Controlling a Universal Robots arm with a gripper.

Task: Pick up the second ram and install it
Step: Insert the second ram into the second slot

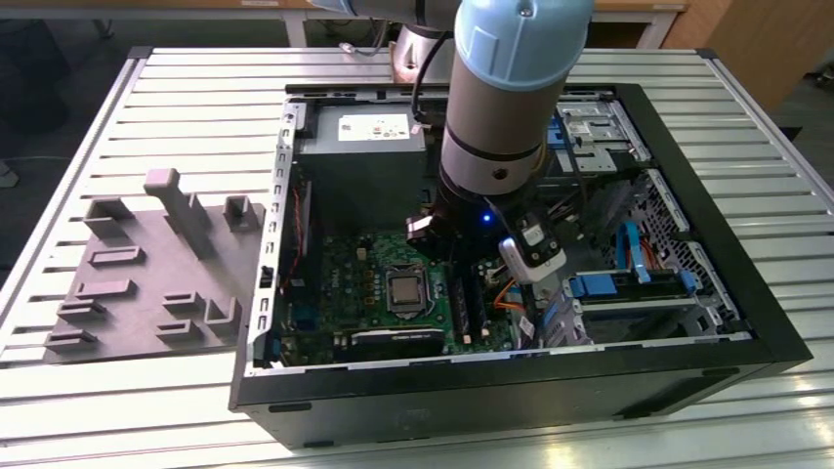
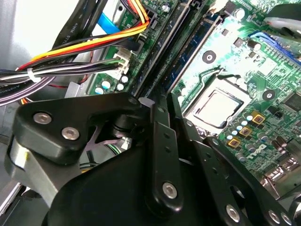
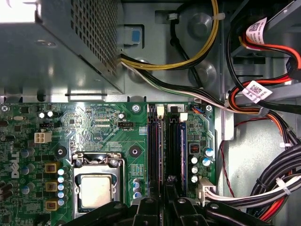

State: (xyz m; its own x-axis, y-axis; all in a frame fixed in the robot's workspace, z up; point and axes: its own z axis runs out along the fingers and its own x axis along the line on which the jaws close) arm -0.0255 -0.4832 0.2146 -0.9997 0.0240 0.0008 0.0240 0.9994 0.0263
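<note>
Two thin, stiff, fragile memory sticks are standing in the motherboard point(image 3: 108, 136) slots; my tool point(image 3: 164, 207) is pinching the top edge of one, where I'm judging it safest.

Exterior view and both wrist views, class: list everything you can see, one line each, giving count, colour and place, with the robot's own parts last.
Table: one, silver slatted, under everything.
Case: one, black, open, on the table.
Fixture: one, grey, posts upright, on the table at the exterior view's left of the case.
Motherboard: one, green, on the case floor.
CPU socket: one, silver, on the motherboard.
RAM slots: long, black, beside the socket; count unclear.
RAM: two, dark, standing in the slots, under the hand.
Power supply: one, grey, at the case's far end.
Cables: many; yellow, orange, red, black, purple; beside the motherboard.
Arm: one, grey-blue, reaching into the case.
Hand: one, black, over the RAM slots.
</note>
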